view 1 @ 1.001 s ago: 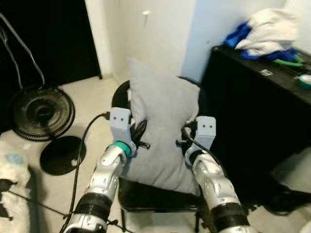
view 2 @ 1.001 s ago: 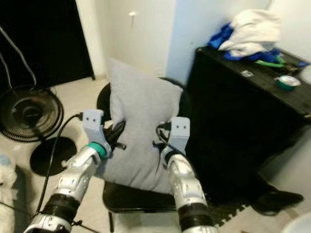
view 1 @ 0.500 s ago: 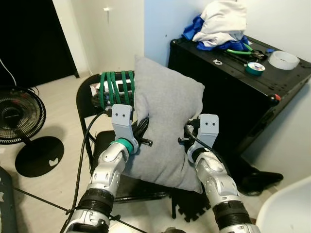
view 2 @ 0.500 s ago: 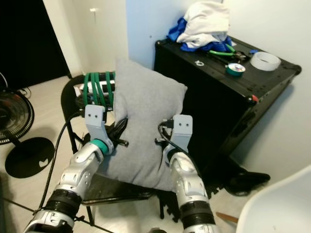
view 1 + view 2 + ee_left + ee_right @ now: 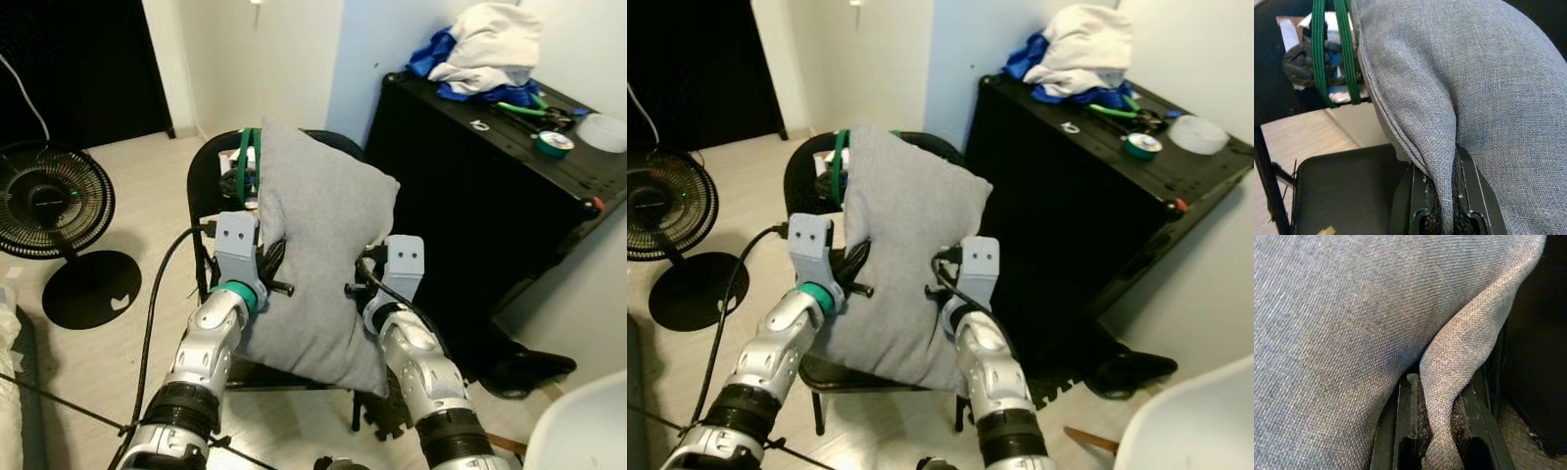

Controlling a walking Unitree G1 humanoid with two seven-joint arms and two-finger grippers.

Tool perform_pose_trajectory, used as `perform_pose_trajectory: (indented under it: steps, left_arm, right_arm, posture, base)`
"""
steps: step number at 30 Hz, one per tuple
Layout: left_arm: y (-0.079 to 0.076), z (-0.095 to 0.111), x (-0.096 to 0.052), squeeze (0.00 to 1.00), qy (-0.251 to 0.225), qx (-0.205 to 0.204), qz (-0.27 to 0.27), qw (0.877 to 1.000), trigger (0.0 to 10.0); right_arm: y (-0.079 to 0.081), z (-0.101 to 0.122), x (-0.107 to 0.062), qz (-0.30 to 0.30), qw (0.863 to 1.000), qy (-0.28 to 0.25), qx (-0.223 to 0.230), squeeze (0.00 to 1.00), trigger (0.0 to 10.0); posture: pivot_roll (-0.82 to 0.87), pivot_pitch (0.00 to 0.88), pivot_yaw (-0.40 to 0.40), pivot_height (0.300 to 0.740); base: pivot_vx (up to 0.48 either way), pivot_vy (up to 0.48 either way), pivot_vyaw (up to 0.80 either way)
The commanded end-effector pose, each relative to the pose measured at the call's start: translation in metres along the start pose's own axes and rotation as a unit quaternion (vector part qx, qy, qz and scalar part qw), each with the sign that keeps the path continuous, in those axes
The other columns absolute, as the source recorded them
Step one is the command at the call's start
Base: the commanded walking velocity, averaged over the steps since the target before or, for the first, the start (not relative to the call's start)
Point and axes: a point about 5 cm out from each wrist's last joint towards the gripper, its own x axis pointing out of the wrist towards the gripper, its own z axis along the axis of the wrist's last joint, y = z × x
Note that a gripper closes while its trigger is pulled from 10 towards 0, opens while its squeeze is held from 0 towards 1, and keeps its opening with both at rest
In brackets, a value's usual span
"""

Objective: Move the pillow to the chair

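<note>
A grey pillow (image 5: 323,255) hangs upright between my two arms, over the black folding chair (image 5: 210,171). My left gripper (image 5: 274,262) is shut on the pillow's left edge. My right gripper (image 5: 358,279) is shut on its right edge. In the left wrist view the fabric (image 5: 1469,88) is pinched between the black fingers (image 5: 1418,196), with the chair seat (image 5: 1337,186) below. The right wrist view has a fold of the pillow (image 5: 1449,382) clamped between the fingers (image 5: 1408,416). Green straps (image 5: 245,166) and a bundle sit on the chair back.
A black cabinet (image 5: 490,196) stands at the right, carrying clothes (image 5: 485,49) and tape rolls (image 5: 554,143). A floor fan (image 5: 49,206) with a round base (image 5: 93,289) stands at the left. A white rounded object (image 5: 588,431) fills the lower right corner. A dark doorway lies behind.
The camera has shifted; the chair and cabinet now sit further right in view. Both grippers still hold the pillow in the same way.
</note>
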Motion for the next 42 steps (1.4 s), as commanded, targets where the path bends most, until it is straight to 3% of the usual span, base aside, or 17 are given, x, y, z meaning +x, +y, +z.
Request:
perform_pose_trajectory:
  steps: [1, 26, 42]
  left_arm:
    - [-0.013, 0.001, 0.004, 0.0, -0.003, 0.009, -0.022, 1.0, 10.0]
    - [-0.002, -0.012, -0.002, 0.0, 0.018, 0.009, 0.023, 1.0, 10.0]
    - [-0.002, -0.012, -0.002, 0.0, 0.018, 0.009, 0.024, 1.0, 10.0]
  right_arm:
    - [0.015, -0.006, 0.001, 0.038, 0.999, 0.017, -0.01, 0.0, 10.0]
    - [0.014, -0.006, 0.001, 0.042, 0.999, 0.029, -0.01, 0.0, 10.0]
    - [0.012, -0.008, -0.001, 0.038, 0.999, 0.032, -0.018, 0.0, 10.0]
  posture:
    - [-0.07, 0.0, 0.001, 0.74]
    - [-0.07, 0.0, -0.031, 0.665]
    - [-0.07, 0.0, -0.03, 0.616]
  base:
    - [0.0, 0.0, 0.0]
    - [0.0, 0.0, 0.0]
    - [0.0, 0.0, 0.0]
